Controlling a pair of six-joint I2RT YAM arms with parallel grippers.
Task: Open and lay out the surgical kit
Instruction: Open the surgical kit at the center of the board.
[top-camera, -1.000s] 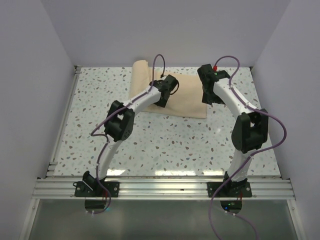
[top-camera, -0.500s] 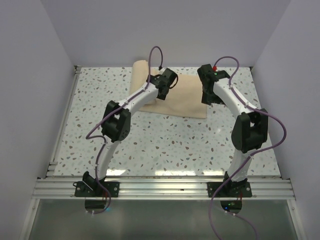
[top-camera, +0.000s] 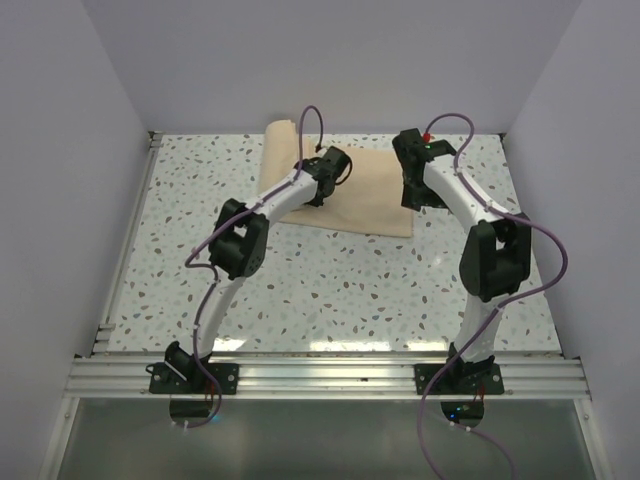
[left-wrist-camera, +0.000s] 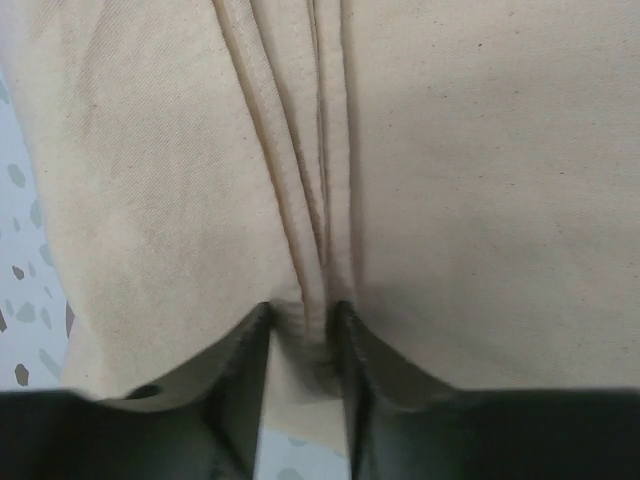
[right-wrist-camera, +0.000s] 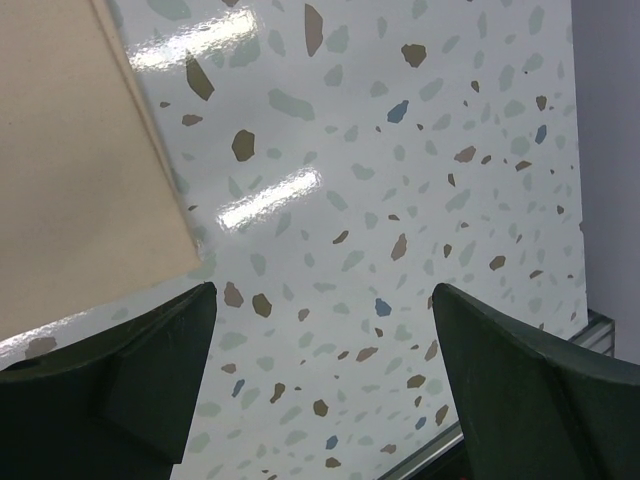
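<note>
The surgical kit (top-camera: 372, 195) is a folded beige cloth wrap lying at the back middle of the speckled table (top-camera: 300, 280). My left gripper (top-camera: 320, 192) points down onto its left part. In the left wrist view that gripper (left-wrist-camera: 302, 315) has a raised pleat of the cloth (left-wrist-camera: 315, 200) gathered between its two dark fingers, which press in on it from both sides. My right gripper (top-camera: 415, 195) hovers at the wrap's right edge. In the right wrist view it (right-wrist-camera: 320, 290) stands wide open over bare table, with the cloth's corner (right-wrist-camera: 70, 180) beside its left finger.
One end of the wrap is rolled up (top-camera: 282, 130) at the back left. White walls close in the table on three sides. A metal rail (top-camera: 330, 375) runs along the near edge by the arm bases, and a rail (right-wrist-camera: 600, 325) shows at the table's right side.
My left gripper has narrowed onto a fold of the cloth, and its wrist shifted slightly over the wrap. The right arm has stayed still and open.
</note>
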